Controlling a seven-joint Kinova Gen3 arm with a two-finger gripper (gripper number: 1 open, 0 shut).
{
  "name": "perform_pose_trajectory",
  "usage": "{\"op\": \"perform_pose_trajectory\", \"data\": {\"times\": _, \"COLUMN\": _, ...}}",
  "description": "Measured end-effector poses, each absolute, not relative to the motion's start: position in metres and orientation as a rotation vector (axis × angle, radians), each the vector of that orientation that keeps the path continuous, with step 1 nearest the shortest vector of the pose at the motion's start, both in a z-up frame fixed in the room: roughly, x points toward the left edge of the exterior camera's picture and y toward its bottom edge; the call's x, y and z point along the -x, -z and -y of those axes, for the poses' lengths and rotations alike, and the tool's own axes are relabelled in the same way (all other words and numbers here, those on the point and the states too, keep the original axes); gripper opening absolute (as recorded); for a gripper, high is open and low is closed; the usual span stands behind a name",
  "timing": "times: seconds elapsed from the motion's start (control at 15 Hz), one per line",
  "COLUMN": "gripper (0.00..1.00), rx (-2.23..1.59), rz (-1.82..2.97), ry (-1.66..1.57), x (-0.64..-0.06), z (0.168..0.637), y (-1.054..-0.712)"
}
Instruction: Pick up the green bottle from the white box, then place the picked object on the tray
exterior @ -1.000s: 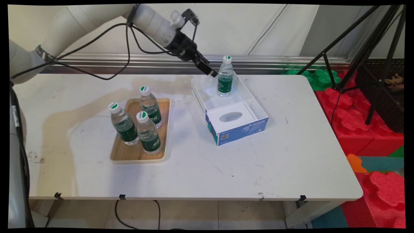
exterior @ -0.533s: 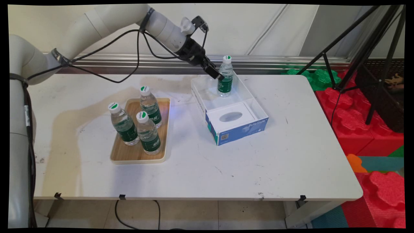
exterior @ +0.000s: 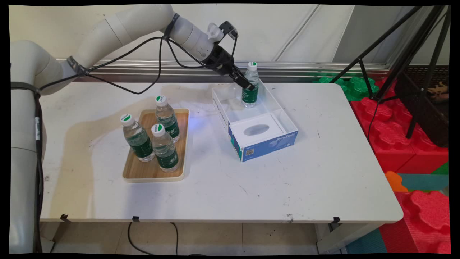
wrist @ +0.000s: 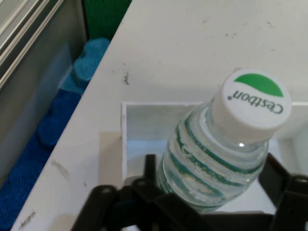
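A clear water bottle [exterior: 249,98] with a green label and a white-and-green cap stands upright in the far end of a white open box [exterior: 266,144] with a blue front. My gripper [exterior: 251,87] reaches in from the left at the bottle's label height. In the hand view the bottle [wrist: 221,144] stands between my two fingers, one on each side, with small gaps, so the gripper [wrist: 214,175] is open around it. The box's white wall [wrist: 123,139] lies just past the left finger.
A wooden tray [exterior: 131,173] at the table's left holds three more upright bottles [exterior: 137,138] [exterior: 165,148] [exterior: 167,117]. A white insert with an oval hole [exterior: 257,130] fills the box's near half. A black tripod [exterior: 395,54] and red foam blocks [exterior: 395,144] stand off the table's right edge.
The gripper has moved right and slightly down, from beside the box's far left corner to around the bottle. The bottle and box have not moved.
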State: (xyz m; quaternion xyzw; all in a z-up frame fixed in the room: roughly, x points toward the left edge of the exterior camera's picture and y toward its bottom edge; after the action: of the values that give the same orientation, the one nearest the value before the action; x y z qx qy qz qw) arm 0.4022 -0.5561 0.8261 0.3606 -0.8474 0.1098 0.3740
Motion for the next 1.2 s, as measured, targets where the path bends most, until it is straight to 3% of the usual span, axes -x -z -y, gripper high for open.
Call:
{"op": "perform_pose_trajectory", "data": {"times": 0.07, "gripper": 0.0, "rx": -0.922, "rz": 2.166, "ry": -0.281, "x": -0.401, "z": 0.557, "y": -0.825}}
{"op": "perform_pose_trajectory", "data": {"times": 0.6, "gripper": 0.0, "rx": -0.911, "rz": 2.149, "ry": -0.288, "x": -0.403, "z": 0.56, "y": -0.829}}
{"op": "perform_pose_trajectory", "data": {"times": 1.2, "gripper": 0.0, "rx": -0.875, "rz": 2.097, "ry": -0.298, "x": -0.436, "z": 0.523, "y": -0.876}}
